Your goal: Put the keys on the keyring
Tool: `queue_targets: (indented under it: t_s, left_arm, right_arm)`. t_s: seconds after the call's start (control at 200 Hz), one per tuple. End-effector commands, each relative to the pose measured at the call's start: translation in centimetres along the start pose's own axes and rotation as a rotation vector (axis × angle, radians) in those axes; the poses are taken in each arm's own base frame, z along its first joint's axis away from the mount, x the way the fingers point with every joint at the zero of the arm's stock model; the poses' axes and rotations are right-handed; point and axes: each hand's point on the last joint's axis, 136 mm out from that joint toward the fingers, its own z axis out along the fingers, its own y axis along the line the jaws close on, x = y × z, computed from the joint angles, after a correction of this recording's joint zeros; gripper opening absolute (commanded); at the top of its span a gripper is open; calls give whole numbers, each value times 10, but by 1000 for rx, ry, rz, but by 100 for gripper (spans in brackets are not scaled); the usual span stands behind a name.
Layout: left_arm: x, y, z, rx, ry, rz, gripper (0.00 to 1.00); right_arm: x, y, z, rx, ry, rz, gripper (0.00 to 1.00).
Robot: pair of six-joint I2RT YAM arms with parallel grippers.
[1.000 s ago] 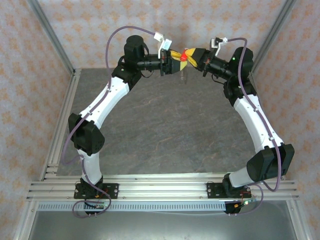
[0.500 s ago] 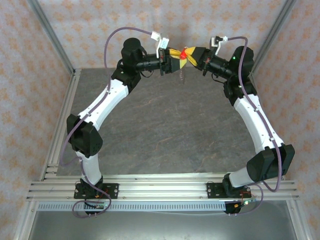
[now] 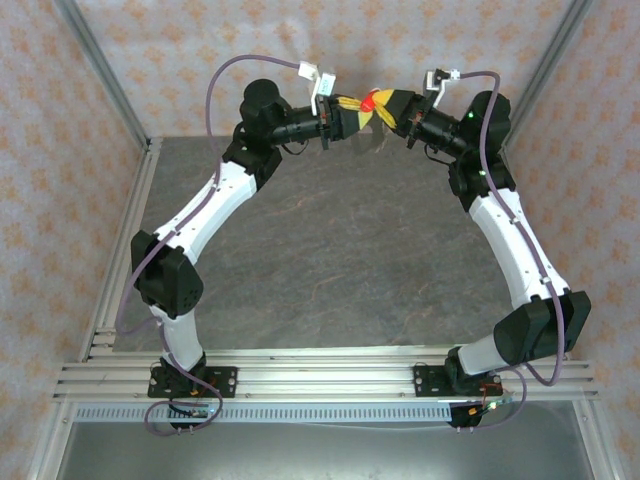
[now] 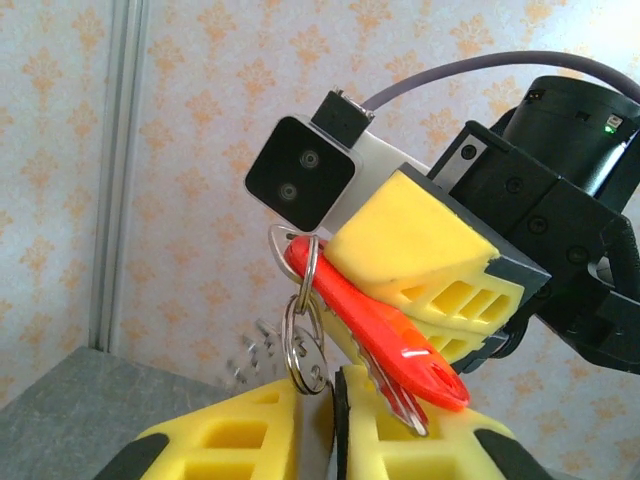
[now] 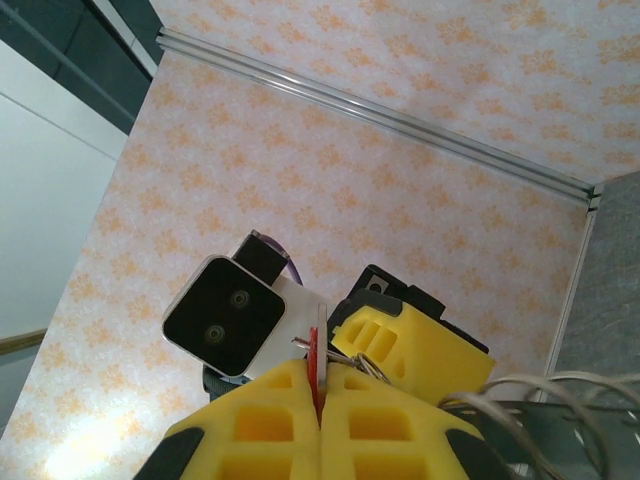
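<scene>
From overhead, my two arms arch up from the bottom corners. The left gripper [image 3: 356,109] and right gripper [image 3: 382,101] meet tip to tip at top centre, above the table's [image 3: 330,250] far edge. In the left wrist view the key [image 4: 375,335] slants from centre to lower right, under the right gripper's fingers [image 4: 420,250]. The split ring [image 4: 303,345] hangs from its upper end, just above my left fingers at the bottom edge, with the spiral coil [image 4: 255,352] behind it to the left.
</scene>
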Motion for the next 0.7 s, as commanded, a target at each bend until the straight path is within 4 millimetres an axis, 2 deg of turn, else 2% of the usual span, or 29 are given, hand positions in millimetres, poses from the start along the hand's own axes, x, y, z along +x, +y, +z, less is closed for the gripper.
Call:
queue_targets:
  t_s: [0.0,0.14,0.53,0.696]
  left_arm:
    - [-62,-23,-22,-31,-154,127,9]
    - [-63,-26,-25,-26,-154,132,0]
    - [-68,-30,-28,-27,-167,130,0]
    - [-70,-29,-31,-51,-194,117,0]
  right_arm:
    - [13,33,-7,-52,42,-70,0]
    - [12,37,-7,-56,38,-76,0]
    - [10,44,-9,-69,24,-99,0]
    - [10,39,-13,-62,23,-109,0]
